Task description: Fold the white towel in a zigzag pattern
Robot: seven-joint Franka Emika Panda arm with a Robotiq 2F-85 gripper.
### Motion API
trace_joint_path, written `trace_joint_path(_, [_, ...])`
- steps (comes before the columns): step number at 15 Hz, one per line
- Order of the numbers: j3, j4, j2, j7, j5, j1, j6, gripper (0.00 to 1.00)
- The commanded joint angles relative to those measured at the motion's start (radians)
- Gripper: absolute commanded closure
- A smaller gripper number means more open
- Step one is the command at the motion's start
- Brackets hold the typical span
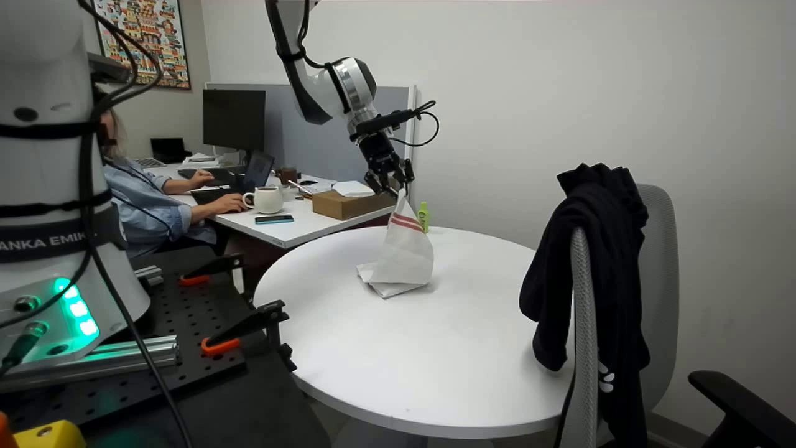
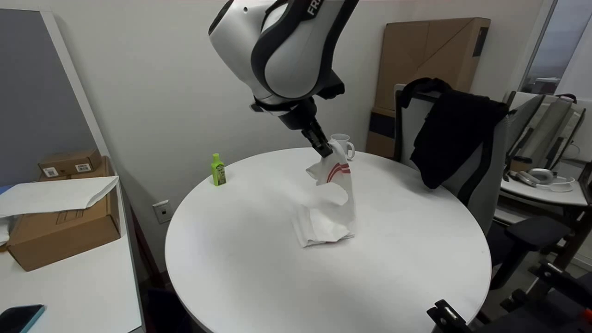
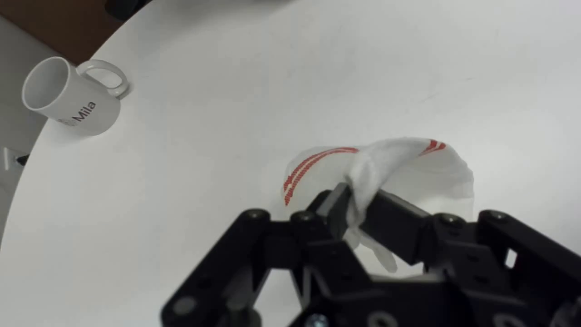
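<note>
Presently pinching the red-striped end of the white towel (image 1: 407, 252), above the round table (image 1: 398, 367), with the jaws of the gripper (image 3: 358, 205) closed upon a bunched bit of cloth. See, resting on the round table, the remaining part, laid in layers and bowed up toward the grip. Not easy to count the layers from these angles; perhaps two, perhaps more. To judge by this, probably busy with a next zigzag fold, and not yet finished. For doing it well, carry the striped end over the layers, opposite to the fold beneath, and lower slowly, with a little slack, to avoid dragging the base across the round table. Align the long edges before touching down. Release only after full contact, then rise straight up. Mind the white mug (image 3: 86, 102) near the edge of the round table and, farther along that edge, the green bottle (image 2: 218, 171). Beside the round table, notice the chair (image 1: 660, 267) with the black jacket (image 1: 603, 249).
</note>
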Motion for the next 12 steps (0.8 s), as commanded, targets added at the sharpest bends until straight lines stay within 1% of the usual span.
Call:
trace_joint_path(1, [0.003,0.024,0.028,0.141,0.051,0.002,-0.002,0.97])
trace_joint_path(2, [0.004,0.036,0.038,0.18,0.086,0.002,-0.014,0.97])
trace_joint_path(7, [-0.005,0.071,0.079,0.326,0.252,0.001,-0.002,0.97])
trace_joint_path(12, [-0.032,0.093,0.101,0.455,0.417,0.006,0.035,0.97])
